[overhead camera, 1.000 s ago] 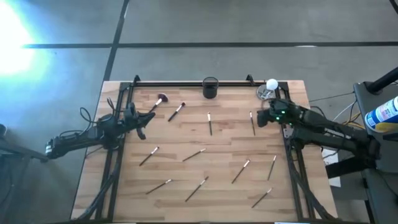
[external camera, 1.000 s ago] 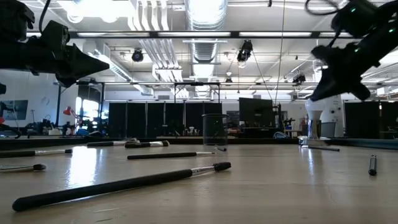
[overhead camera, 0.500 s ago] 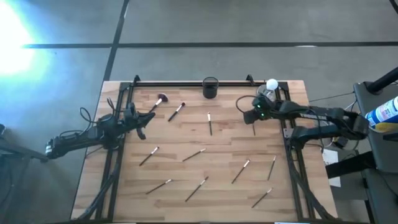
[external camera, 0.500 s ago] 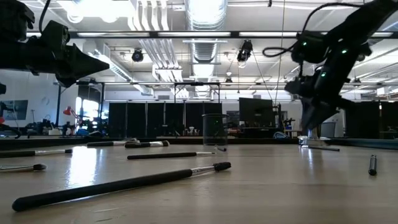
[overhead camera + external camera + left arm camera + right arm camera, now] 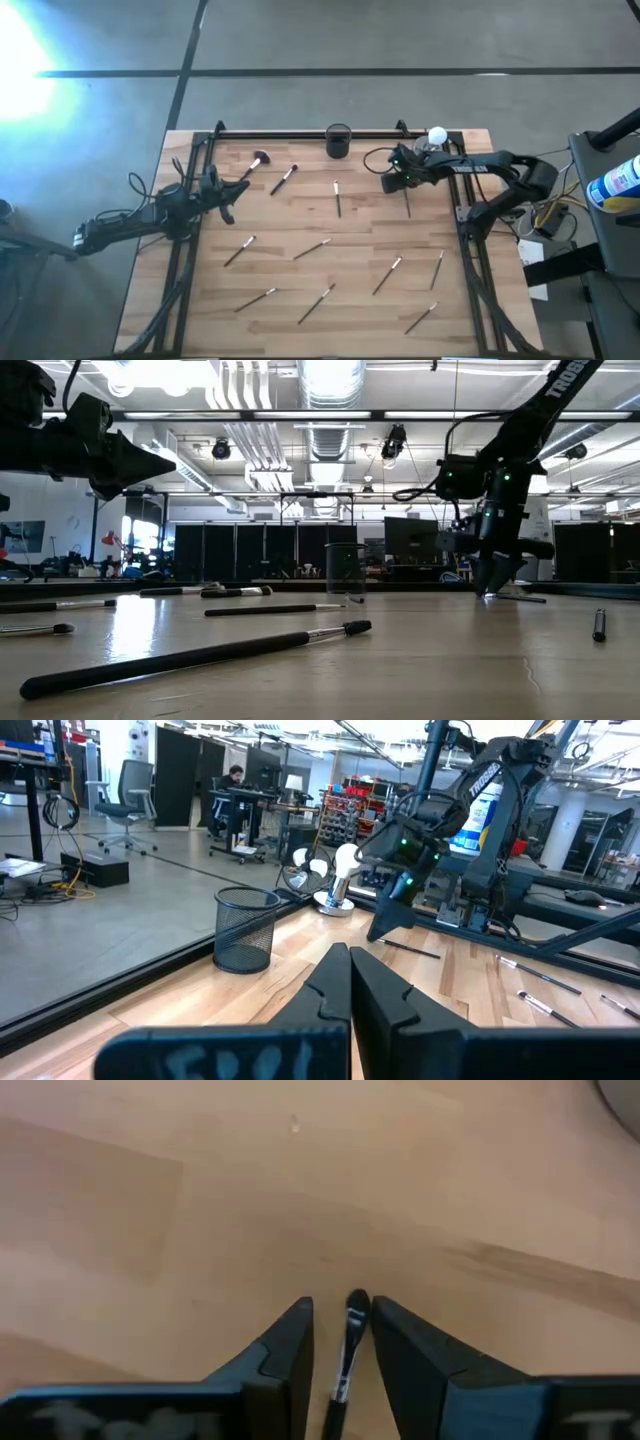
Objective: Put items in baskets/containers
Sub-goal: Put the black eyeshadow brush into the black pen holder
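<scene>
Makeup brushes (image 5: 338,199): eleven counted. Black mesh cup (image 5: 338,141): one. Dish with white ball (image 5: 434,140): one.

Two dark arms of slim black links. Left claw (image 5: 232,200): two black wedge-shaped fingers (image 5: 385,995) tapering to a common tip, mounted on a broad black bar. Right claw (image 5: 338,1342): matching angular black fingers (image 5: 288,1342). Right wrist carries small green lights and a looping black cable; white lettering runs along its upper link. Black cables trail from both arm bases.
</scene>
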`<state>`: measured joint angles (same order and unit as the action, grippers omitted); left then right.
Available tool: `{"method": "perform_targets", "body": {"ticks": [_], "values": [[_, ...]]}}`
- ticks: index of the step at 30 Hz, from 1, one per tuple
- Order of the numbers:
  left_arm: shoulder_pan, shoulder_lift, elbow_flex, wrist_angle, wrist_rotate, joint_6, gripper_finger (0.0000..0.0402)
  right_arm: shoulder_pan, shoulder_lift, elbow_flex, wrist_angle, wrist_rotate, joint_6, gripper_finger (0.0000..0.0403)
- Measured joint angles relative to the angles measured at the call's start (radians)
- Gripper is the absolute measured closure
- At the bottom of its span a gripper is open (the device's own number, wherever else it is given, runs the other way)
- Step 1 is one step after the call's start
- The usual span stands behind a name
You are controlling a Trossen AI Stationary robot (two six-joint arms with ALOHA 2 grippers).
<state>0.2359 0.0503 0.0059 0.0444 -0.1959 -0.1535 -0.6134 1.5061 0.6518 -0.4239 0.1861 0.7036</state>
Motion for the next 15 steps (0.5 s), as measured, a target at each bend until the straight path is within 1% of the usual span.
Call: {"method": "perform_targets", "body": {"ticks": [4,7,11,15], "values": [[0.0,0.0,0.0,0.0,0.0,0.0,0.0401,0.002,0.053,0.028,-0.008,0.003,0.0,0.0329],[0.0,0.0,0.0,0.0,0.0,0.0,0.0401,0.015,0.062,0.038,-0.004,0.008,-0.002,0.035],[0.0,0.0,0.0,0.0,0.0,0.0,0.0401,0.035,0.037,0.034,0.012,0.009,-0.024,0.0387],[0.0,0.0,0.0,0.0,0.0,0.0,0.0401,0.055,-0.01,0.029,0.022,-0.034,-0.066,0.0393]]}}
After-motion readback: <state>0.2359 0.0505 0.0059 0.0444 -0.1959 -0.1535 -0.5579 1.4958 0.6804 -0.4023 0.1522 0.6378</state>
